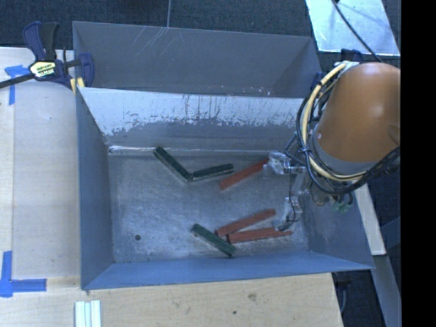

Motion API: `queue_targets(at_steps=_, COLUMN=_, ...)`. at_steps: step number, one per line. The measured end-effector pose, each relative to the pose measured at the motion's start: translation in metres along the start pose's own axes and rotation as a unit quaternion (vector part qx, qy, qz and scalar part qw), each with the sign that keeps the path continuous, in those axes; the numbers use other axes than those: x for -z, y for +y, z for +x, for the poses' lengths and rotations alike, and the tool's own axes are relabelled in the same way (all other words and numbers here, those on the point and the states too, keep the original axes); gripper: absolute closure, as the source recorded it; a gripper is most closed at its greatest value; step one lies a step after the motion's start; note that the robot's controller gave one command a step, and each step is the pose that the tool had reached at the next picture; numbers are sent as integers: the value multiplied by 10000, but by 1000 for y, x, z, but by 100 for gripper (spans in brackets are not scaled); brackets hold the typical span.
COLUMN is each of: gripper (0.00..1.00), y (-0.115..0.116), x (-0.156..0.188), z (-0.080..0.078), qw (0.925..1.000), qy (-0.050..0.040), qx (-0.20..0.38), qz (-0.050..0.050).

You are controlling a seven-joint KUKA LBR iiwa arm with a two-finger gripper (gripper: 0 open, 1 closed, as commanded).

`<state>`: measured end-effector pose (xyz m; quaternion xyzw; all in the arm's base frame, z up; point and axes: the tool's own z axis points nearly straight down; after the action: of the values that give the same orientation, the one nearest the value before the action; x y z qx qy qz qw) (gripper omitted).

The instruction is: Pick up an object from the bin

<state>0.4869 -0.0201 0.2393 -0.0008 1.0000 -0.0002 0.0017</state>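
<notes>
Red-brown stick (pixel 255 235) lies lower right, just beside the claw (pixel 293 215).

One camera, high above the bin (pixel 197 67), tilted slightly sideways, arm (pixel 360 111) at right

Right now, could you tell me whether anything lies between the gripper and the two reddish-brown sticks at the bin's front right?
Nothing visible does: the gripper is at the right ends of the reddish-brown sticks; a dark green stick lies at their left ends.

Arm (pixel 357 114) from R, claw (pixel 293 213) low
</notes>
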Motion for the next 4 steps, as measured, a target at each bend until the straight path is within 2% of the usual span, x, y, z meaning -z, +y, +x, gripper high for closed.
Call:
queue_targets(at_steps=1, gripper=0, y=-35, x=-155, z=-21, qw=9990, qy=39, qx=-439, qz=-1)
queue_targets(at_steps=2, gripper=100, y=-35, x=-151, z=-23, qw=9991, qy=4, qx=-434, qz=1)
queue_targets(at_steps=3, gripper=100, y=-12, x=-69, z=-27, qw=9992, qy=-36, qx=-403, qz=-1)
queue_targets(at_steps=4, gripper=0, y=-13, x=-73, z=-26, qw=9992, qy=3, qx=-409, qz=0)
